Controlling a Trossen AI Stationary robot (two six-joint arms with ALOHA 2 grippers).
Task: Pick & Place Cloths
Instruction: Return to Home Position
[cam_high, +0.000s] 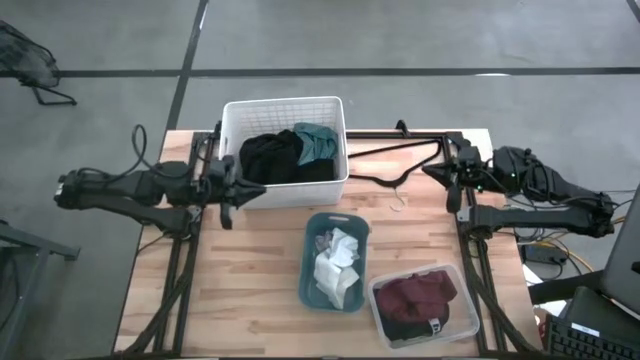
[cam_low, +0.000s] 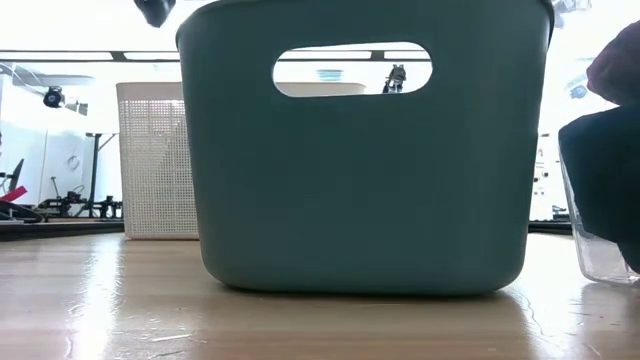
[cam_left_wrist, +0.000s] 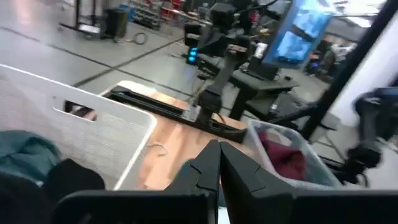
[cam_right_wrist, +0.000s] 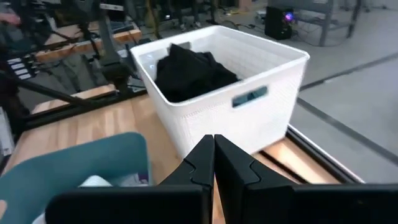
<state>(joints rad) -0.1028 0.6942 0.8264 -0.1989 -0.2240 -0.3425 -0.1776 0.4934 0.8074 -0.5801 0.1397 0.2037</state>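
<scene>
A black cloth (cam_high: 268, 158) and a teal cloth (cam_high: 318, 142) lie in the white basket (cam_high: 232, 118) at the table's far side. In the teal bin (cam_high: 312, 262) lies a white cloth (cam_high: 336, 266), and in the clear bin (cam_high: 466, 300) a maroon cloth (cam_high: 420, 292). My left gripper (cam_high: 236, 192) hovers shut at the basket's left near corner, fingertips together (cam_left_wrist: 219, 147). My right gripper (cam_high: 453, 183) hovers shut to the right of the basket, pointing toward it (cam_right_wrist: 214, 138). Neither gripper holds anything.
A thin black wire hanger (cam_high: 398, 172) lies on the table between the basket and my right arm. The teal bin (cam_low: 365, 150) fills the low view, with the basket (cam_low: 155, 160) behind it. Bare wood (cam_high: 240, 270) shows at the near left.
</scene>
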